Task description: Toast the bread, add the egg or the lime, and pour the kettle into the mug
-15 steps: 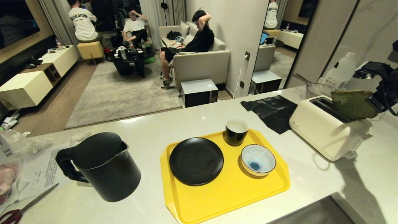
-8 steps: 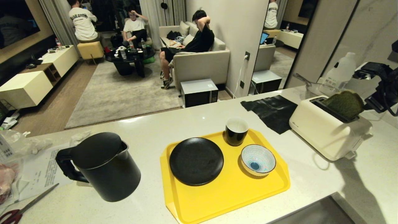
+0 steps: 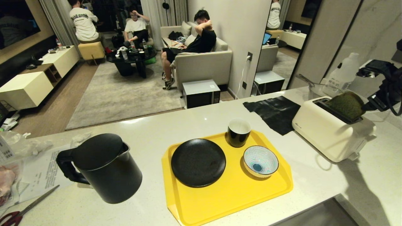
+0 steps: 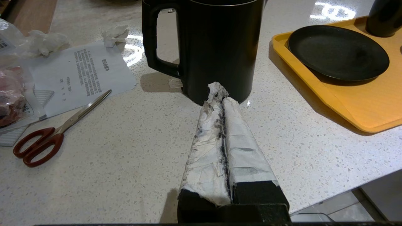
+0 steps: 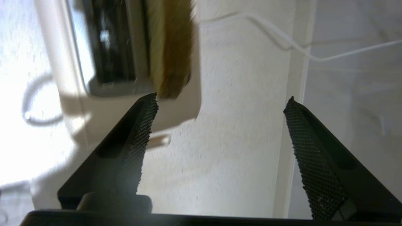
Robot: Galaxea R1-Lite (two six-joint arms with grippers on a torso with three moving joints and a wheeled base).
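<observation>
The bread (image 3: pixel 345 105), green-faced with a tan crust (image 5: pixel 171 47), stands partly sunk in the far slot of the cream toaster (image 3: pixel 329 138). Just beyond its end, my right gripper (image 3: pixel 373 102) (image 5: pixel 220 100) stands open, and nothing lies between its fingers. The black kettle (image 3: pixel 103 169) (image 4: pixel 216 47) sits at the counter's left. Close in front of it my left gripper (image 4: pixel 220 94) is shut and empty. The black mug (image 3: pixel 239 132) stands at the back of the yellow tray (image 3: pixel 232 197). No egg or lime is in view.
The tray also carries a black plate (image 3: pixel 198 162) and a striped bowl (image 3: pixel 260 161). A black cloth (image 3: pixel 273 113) lies left of the toaster and a plastic bottle (image 3: pixel 345 72) stands behind it. Scissors (image 4: pixel 47 138) and paper (image 4: pixel 81 72) lie at the left. People sit in the room beyond.
My right gripper has opened and let go of the bread. The slice has dropped lower into the toaster slot. The left arm has not moved.
</observation>
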